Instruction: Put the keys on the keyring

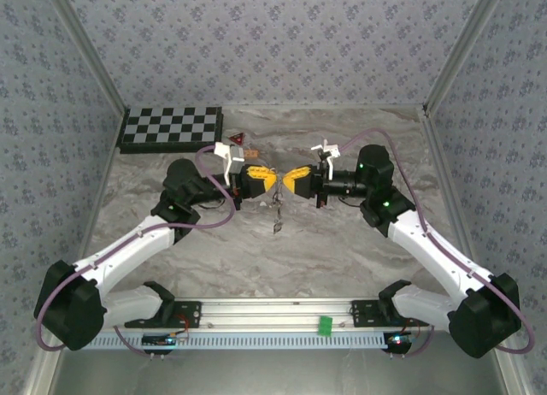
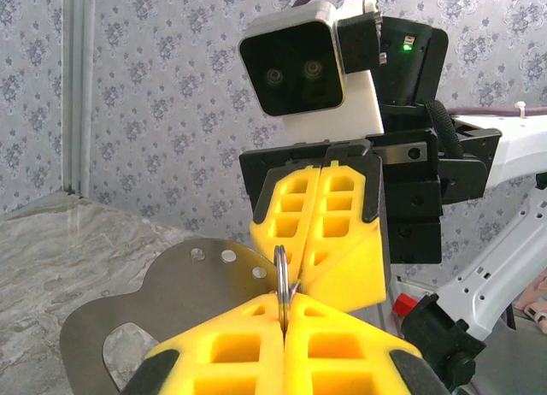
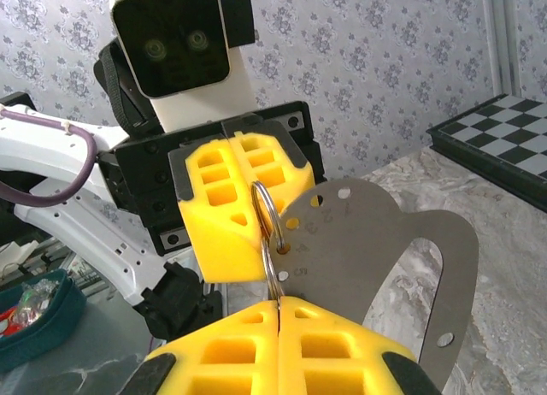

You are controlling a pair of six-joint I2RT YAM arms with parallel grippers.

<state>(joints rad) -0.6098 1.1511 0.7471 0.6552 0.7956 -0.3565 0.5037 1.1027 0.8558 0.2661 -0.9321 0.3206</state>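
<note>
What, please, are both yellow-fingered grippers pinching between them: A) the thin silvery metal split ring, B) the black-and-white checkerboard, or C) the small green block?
A: the thin silvery metal split ring is clamped from opposite sides by the left gripper and the right gripper, both shut on it.

Marbled grey worktop (image 1: pixel 342 250) spreads out, flowery wallpaper on the walls (image 1: pixel 273 44) around it. A checkerboard (image 1: pixel 171 127) lies flat in the far left corner, with a small red triangle (image 1: pixel 238 138) just off its right end. A green block (image 1: pixel 325 325) sits on the near rail (image 1: pixel 256 314). From the right wrist: a teal tub (image 3: pixel 34 314) low left, and a flat grey holed plate (image 3: pixel 385 241) mid-frame
</note>
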